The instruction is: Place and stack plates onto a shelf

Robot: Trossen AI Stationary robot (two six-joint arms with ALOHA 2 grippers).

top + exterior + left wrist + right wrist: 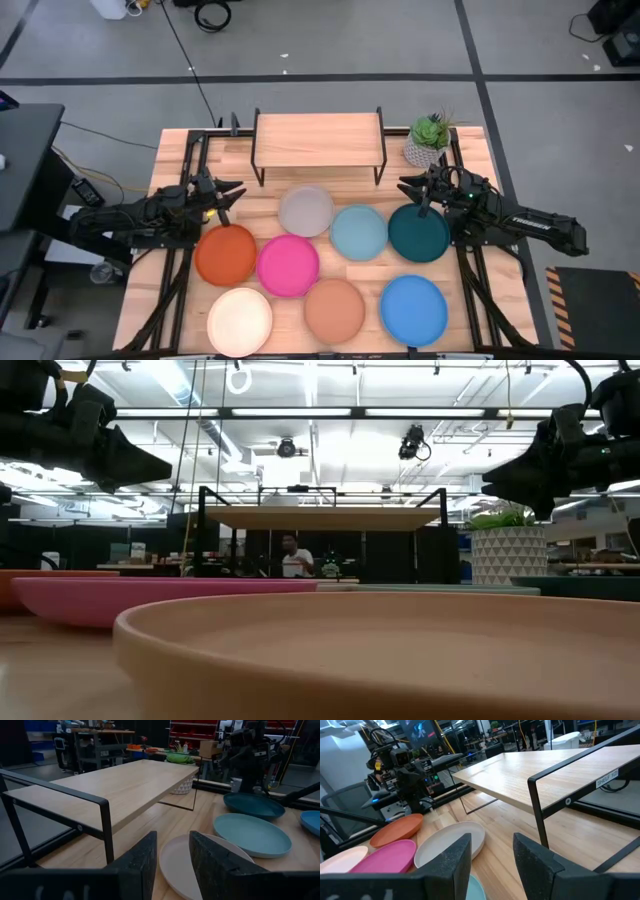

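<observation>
All eight plates lie flat on the slatted tabletop: grey (pixel 305 211), light blue (pixel 358 232), teal (pixel 418 232), orange (pixel 225 254), pink (pixel 288 264), cream (pixel 240 319), tan (pixel 334 310) and bright blue (pixel 413 309). The shelf (pixel 318 140) stands on its black legs at the far edge, with nothing on it. My left gripper (pixel 232 192) hovers open above the table, left of the grey plate (pixel 175 862). My right gripper (pixel 410 187) hovers open just beyond the teal plate's far rim, facing the grey plate (pixel 451 842).
A potted plant (pixel 427 142) stands at the shelf's right end, close behind my right gripper. The shelf's black frame posts (pixel 106 827) rise near both grippers. The plates cover the middle and near part of the table, and bare wood shows between them and the shelf.
</observation>
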